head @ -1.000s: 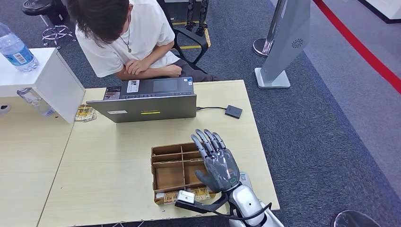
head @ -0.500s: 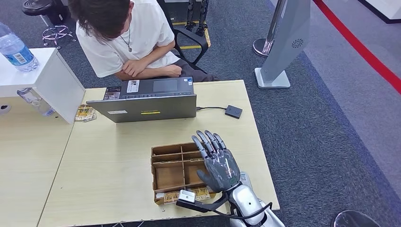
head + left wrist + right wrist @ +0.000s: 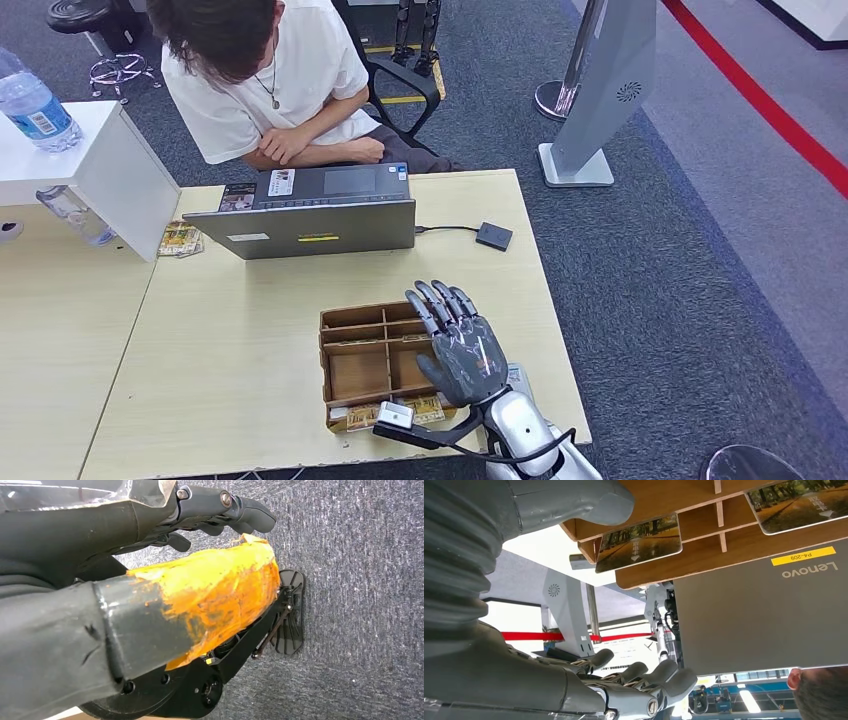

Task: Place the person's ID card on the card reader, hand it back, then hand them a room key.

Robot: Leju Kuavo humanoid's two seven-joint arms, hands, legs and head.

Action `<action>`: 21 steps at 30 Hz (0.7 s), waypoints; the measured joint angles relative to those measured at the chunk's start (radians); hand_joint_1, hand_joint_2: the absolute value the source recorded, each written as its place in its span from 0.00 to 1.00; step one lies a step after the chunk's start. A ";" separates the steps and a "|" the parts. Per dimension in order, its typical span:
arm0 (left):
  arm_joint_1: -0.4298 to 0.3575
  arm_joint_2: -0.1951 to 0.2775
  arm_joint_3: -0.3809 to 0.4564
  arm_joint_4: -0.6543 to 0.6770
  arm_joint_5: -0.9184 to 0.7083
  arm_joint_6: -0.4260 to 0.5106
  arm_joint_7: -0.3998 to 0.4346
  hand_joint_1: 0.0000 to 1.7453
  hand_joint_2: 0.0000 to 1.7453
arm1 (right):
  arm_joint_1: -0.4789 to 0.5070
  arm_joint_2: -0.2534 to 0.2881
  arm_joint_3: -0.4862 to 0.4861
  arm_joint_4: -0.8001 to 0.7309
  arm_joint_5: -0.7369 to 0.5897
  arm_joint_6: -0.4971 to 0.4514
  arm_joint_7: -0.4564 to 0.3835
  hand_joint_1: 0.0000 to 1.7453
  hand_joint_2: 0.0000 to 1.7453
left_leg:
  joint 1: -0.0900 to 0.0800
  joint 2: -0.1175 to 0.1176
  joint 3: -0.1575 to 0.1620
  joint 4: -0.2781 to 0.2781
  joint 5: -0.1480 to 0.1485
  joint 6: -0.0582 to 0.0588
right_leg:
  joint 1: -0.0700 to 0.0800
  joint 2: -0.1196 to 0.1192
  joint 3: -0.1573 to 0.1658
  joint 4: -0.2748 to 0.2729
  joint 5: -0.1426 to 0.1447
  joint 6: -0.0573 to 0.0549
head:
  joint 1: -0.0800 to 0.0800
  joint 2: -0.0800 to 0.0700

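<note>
Right hand (image 3: pixel 463 345) fingers spread wide, holding nothing, above right side of wooden tray (image 3: pixel 372 364), room key cards (image 3: pixel 639 542) inside, grey laptop (image 3: pixel 312 226) at 11 o'clock, card reader (image 3: pixel 493 236) at 12, left hand's state cannot be told

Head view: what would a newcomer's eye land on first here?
Probably the right hand, fingers spread, hovering over the right side of the brown divided tray at the table's near edge. Next, the person in a white shirt seated at the far side, bent behind the grey laptop. The right wrist view shows picture-printed cards sitting in the tray's compartments.
</note>
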 joint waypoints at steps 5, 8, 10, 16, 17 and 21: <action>0.000 0.000 0.000 0.000 0.003 0.000 0.000 0.00 0.00 | -0.001 0.000 0.000 0.004 0.002 0.000 0.004 0.21 1.00 | 0.000 0.000 0.000 0.000 0.000 0.000 | 0.000 0.000 0.000 0.000 0.000 0.000 | 0.000 0.000; 0.000 0.000 0.000 0.000 0.009 0.002 -0.001 0.00 0.00 | -0.005 0.000 0.000 0.015 0.008 0.000 0.014 0.25 1.00 | 0.000 0.000 0.000 0.000 0.000 0.000 | 0.000 0.000 0.000 0.000 0.000 0.000 | 0.000 0.000; 0.000 0.000 0.000 0.000 0.012 0.003 -0.001 0.00 0.00 | -0.008 0.000 0.000 0.024 0.012 0.000 0.019 0.30 1.00 | 0.000 0.000 0.000 0.000 0.000 0.000 | 0.000 0.000 0.000 0.000 0.000 0.000 | 0.000 0.000; 0.000 0.000 0.000 0.000 0.014 0.005 -0.001 0.00 0.00 | -0.017 0.000 -0.001 0.043 0.017 0.000 0.027 0.39 1.00 | 0.000 0.000 0.000 0.000 0.000 0.000 | 0.000 0.000 0.000 0.000 0.000 0.000 | 0.000 0.000; 0.000 0.000 0.000 0.000 0.014 0.005 -0.001 0.00 0.00 | -0.017 0.000 -0.001 0.044 0.017 0.000 0.028 0.40 1.00 | 0.000 0.000 0.000 0.000 0.000 0.000 | 0.000 0.000 0.000 0.000 0.000 0.000 | 0.000 0.000; 0.000 0.000 0.000 0.000 0.014 0.006 -0.003 0.00 0.00 | -0.020 0.000 -0.001 0.049 0.018 0.000 0.031 0.43 1.00 | 0.000 0.000 0.000 0.000 0.000 0.000 | 0.000 0.000 0.000 0.000 0.000 0.000 | 0.000 0.000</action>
